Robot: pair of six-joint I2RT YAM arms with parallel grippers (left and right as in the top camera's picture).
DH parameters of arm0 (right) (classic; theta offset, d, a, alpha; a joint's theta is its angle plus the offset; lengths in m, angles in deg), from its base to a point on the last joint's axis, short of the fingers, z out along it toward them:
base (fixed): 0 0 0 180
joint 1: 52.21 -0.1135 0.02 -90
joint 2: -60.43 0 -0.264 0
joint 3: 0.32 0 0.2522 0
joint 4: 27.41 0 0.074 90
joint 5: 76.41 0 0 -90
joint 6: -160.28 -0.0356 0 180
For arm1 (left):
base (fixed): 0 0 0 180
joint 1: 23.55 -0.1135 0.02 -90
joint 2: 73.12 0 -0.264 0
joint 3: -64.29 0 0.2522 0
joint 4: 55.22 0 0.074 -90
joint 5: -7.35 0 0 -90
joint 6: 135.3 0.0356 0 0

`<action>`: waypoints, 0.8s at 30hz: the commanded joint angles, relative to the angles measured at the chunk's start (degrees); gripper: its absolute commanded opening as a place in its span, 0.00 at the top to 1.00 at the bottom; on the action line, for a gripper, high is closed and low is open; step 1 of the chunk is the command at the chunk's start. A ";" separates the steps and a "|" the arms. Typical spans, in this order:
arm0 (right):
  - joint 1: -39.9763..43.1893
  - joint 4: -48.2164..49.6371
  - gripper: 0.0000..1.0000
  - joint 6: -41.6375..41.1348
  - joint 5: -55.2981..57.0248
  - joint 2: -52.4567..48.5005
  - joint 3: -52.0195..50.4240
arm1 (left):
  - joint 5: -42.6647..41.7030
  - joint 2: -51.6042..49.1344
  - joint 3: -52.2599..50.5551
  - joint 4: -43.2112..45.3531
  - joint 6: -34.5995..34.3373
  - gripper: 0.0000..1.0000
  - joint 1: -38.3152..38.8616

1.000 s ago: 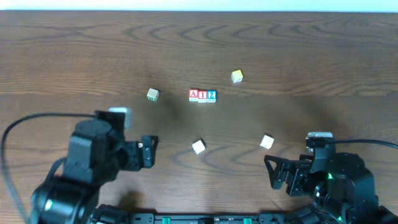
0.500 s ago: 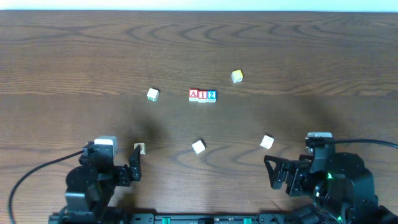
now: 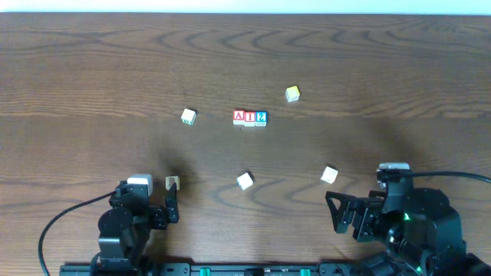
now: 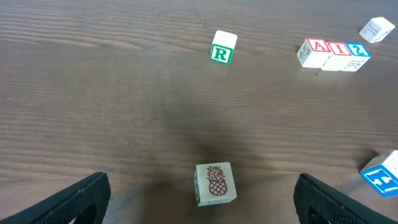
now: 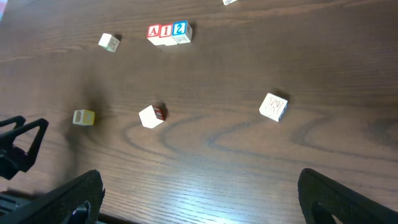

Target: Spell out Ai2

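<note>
Three blocks stand touching in a row at mid-table: a red A point(image 3: 238, 117), a red I point(image 3: 250, 117) and a blue 2 point(image 3: 261, 117). The row also shows in the left wrist view point(image 4: 334, 52) and the right wrist view point(image 5: 168, 31). My left gripper point(image 3: 170, 208) is open and empty near the front edge, just in front of a pineapple block point(image 4: 215, 183). My right gripper point(image 3: 341, 215) is open and empty at the front right, over bare wood.
Loose blocks lie around the row: a green R block point(image 3: 189, 116), a yellow block point(image 3: 292, 93), a white block point(image 3: 245, 180), a patterned white block point(image 3: 329, 175) and the pineapple block point(image 3: 172, 183) behind the left gripper.
My left arm has pulled back toward the front edge and lowered. The pineapple block now lies uncovered on the table where the gripper was. The right arm has not moved.
</note>
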 commanded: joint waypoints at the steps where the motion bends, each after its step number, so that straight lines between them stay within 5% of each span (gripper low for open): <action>1: -0.81 -0.07 0.01 -0.83 -0.24 0.09 -0.20 | 0.35 0.59 -0.85 0.44 1.09 0.04 -0.28; 24: -0.81 -0.07 0.01 -0.83 -0.24 0.09 -0.20 | 2.80 0.52 -0.85 -0.17 1.25 0.05 -0.28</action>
